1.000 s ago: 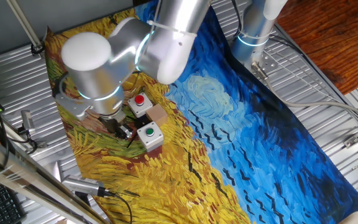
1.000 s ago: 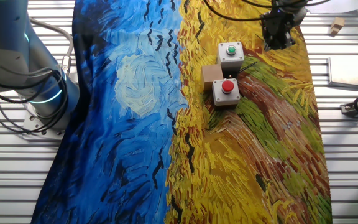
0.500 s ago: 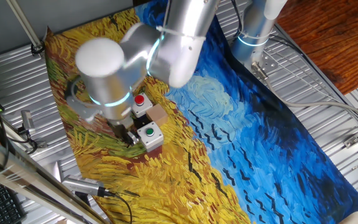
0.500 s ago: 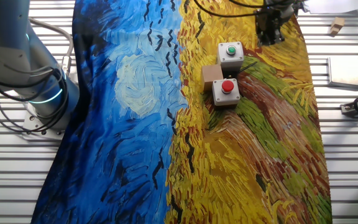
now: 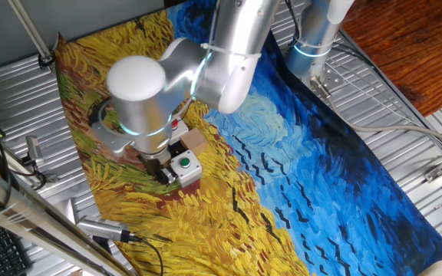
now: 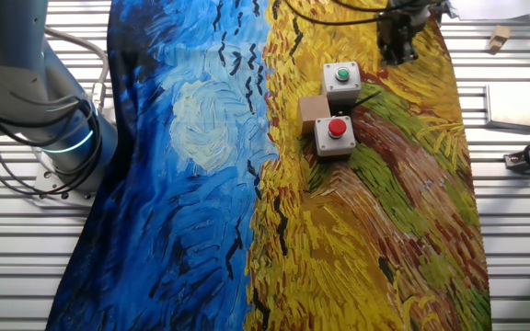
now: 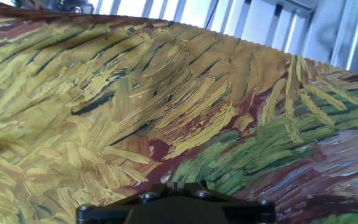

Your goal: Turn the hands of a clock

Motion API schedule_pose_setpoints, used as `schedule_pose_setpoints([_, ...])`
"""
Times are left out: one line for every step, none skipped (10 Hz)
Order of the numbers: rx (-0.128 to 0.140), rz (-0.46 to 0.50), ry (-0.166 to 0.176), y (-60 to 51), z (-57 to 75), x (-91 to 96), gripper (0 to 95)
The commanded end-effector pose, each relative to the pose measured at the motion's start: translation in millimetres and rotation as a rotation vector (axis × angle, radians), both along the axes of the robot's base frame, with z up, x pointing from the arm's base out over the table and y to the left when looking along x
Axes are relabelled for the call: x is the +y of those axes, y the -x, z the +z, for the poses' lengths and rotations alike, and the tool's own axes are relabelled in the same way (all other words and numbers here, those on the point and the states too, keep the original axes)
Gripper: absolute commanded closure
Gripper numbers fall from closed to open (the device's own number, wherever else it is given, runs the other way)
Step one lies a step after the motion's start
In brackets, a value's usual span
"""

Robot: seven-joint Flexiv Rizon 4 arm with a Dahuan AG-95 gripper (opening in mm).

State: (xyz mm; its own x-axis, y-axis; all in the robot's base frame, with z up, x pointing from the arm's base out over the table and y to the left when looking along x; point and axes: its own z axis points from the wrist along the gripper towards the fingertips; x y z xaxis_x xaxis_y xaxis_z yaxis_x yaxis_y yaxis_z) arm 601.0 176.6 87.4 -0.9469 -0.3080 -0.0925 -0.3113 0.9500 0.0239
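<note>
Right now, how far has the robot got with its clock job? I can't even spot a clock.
Nothing looks done: no clock shows in any view. In hand, the gripper hangs over the painted cloth beside the green button box, and its own camera sees cloth and the slatted metal table beyond. The red button box and wooden block sit nearby. Finding the clock and turning its hands all seems left.

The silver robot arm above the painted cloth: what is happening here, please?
The silver robot arm's black two-finger gripper hangs low over the painted cloth, beside the grey box with a green button. A red-button box and a small wooden block sit nearby. No clock is in view.
</note>
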Motion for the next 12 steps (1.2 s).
schedule_pose_setpoints([0.012,0.063,-0.002,-2.3,-1.7,1.1,95.0])
schedule_pose_setpoints([0.018,0.064,0.002,-2.3,-1.7,1.1,95.0])
schedule_pose_setpoints([0.024,0.061,0.003,-2.3,-1.7,1.1,95.0])
schedule_pose_setpoints([0.024,0.055,0.000,-2.3,-1.7,1.1,95.0])
schedule_pose_setpoints([0.023,0.052,-0.010,-2.9,-7.5,5.0,95.0])
schedule_pose_setpoints([0.023,0.048,-0.011,-4.8,-17.6,11.6,95.0])
schedule_pose_setpoints([0.015,0.046,-0.014,-5.7,-26.9,15.2,95.0])
schedule_pose_setpoints([0.013,0.046,-0.024,-5.5,-31.9,15.7,95.0])
schedule_pose_setpoints([0.013,0.043,-0.034,-5.4,-35.2,16.3,95.0])
schedule_pose_setpoints([0.013,0.045,-0.037,-5.3,-37.3,16.6,95.0])
schedule_pose_setpoints([0.013,0.052,-0.038,-4.9,-39.2,16.6,95.0])
schedule_pose_setpoints([0.014,0.058,-0.036,-4.2,-41.2,16.1,95.0])
